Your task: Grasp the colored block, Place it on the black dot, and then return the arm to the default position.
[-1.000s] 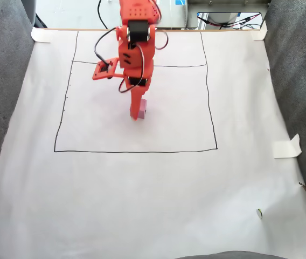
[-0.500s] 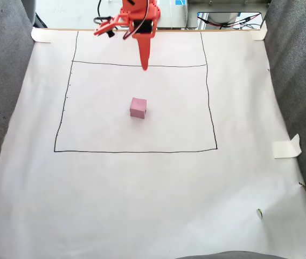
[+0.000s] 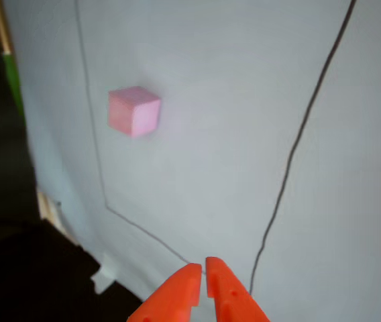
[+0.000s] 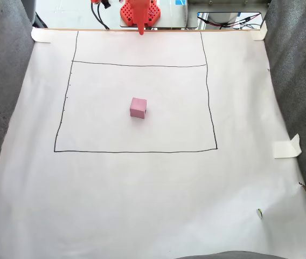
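Observation:
The colored block (image 4: 138, 108) is a pale pink cube lying alone on the white paper, inside the drawn rectangle, a little above its middle. It also appears in the other view (image 3: 133, 111), upper left. The arm's orange gripper (image 4: 140, 31) is pulled back to the far edge of the paper with its fingers pointing down, well away from the block. In the other view the gripper (image 3: 201, 270) rises from the bottom edge, its two pointed fingers pressed nearly together with nothing between them. The black dot is not visible.
A thin drawn line (image 4: 137, 151) forms a rectangle on the paper. Grey fabric (image 4: 2, 81) flanks both sides. A piece of tape (image 4: 286, 147) sticks up at the right edge. Cables and equipment (image 4: 228, 20) sit behind the far edge.
The gripper has let go of the pink block, risen off it and drawn back to the far edge of the paper. The block has stayed where it was set.

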You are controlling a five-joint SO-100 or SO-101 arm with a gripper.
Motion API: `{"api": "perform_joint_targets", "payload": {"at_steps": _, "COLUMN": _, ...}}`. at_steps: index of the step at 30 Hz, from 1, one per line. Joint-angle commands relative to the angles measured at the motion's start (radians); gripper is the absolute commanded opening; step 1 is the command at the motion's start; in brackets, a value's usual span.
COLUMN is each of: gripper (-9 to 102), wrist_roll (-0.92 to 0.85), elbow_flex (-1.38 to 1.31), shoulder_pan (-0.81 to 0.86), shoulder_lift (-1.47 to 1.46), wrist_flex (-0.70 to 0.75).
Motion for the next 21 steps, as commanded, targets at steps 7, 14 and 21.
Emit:
{"api": "perform_joint_targets", "payload": {"at_steps": 7, "gripper": 0, "wrist_roll": -0.083, "elbow_flex": 0.132, "shoulder_pan": 0.11, "shoulder_lift": 0.256, "wrist_flex": 0.164}}
{"api": "perform_joint_targets", "payload": {"at_steps": 14, "gripper": 0, "wrist_roll": -0.15, "elbow_flex": 0.29, "shoulder_pan": 0.163, "shoulder_lift": 0.256, "wrist_flex": -0.023}}
{"api": "perform_joint_targets", "payload": {"at_steps": 21, "gripper": 0, "wrist_roll": -0.25, "elbow_flex": 0.462, "shoulder_pan": 0.166, "shoulder_lift": 0.256, "wrist_flex": -0.305}}
